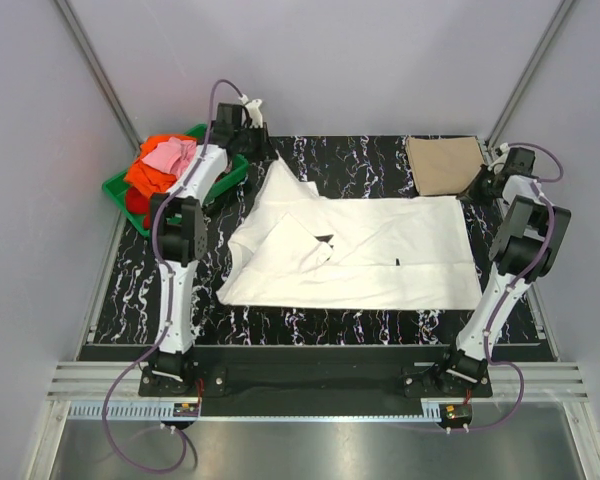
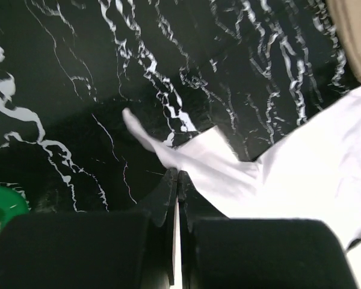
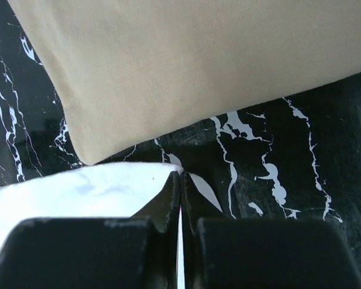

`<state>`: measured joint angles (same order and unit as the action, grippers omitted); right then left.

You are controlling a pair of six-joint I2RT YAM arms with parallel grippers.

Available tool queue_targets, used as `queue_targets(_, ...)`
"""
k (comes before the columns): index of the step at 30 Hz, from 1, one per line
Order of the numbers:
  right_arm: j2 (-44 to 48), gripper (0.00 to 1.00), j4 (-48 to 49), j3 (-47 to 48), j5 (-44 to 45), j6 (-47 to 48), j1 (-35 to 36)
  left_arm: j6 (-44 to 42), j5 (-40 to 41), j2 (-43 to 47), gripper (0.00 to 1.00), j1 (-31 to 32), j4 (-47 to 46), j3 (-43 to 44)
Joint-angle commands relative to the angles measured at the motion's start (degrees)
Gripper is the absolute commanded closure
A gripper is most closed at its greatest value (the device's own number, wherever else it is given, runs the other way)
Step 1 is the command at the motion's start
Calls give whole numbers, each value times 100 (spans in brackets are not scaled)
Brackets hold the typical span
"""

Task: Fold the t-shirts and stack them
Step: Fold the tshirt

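white tee (image 1: 380, 255): spread across the middle of the black marble table (image 1: 310, 322), left part rumpled and folded over itself, a few small black marks showing
left gripper (image 2: 177, 176): jaws squeezed together on the white tee's far-left flap, cloth drawn out to a point
right gripper (image 3: 180, 179): same deal, clamped on the white tee's far-right corner, just beside the tan tee (image 3: 198, 66)
tan tee: folded flat at the table's far right
green crate (image 1: 115, 190): far left, with pink tee (image 1: 170, 153), orange tee (image 1: 145, 175) and red tee (image 1: 135, 205) heaped inside
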<state>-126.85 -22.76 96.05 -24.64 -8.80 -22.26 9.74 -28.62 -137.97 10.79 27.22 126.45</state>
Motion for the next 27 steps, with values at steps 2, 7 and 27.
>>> queue_targets(2, 784, 100, 1185, -516, 232, 54, 38, -7, -425, 596, 100, -191, -507, -314)
queue_targets(7, 1170, 100, 2133, -1271, 513, -157, 11, -77, -495, 991, 100, -261, -534, -788)
queue_targets(27, 1935, 100, 3409, -2810, 733, -1133, -59, -288, -135, 2441, 100, -419, -833, -2818)
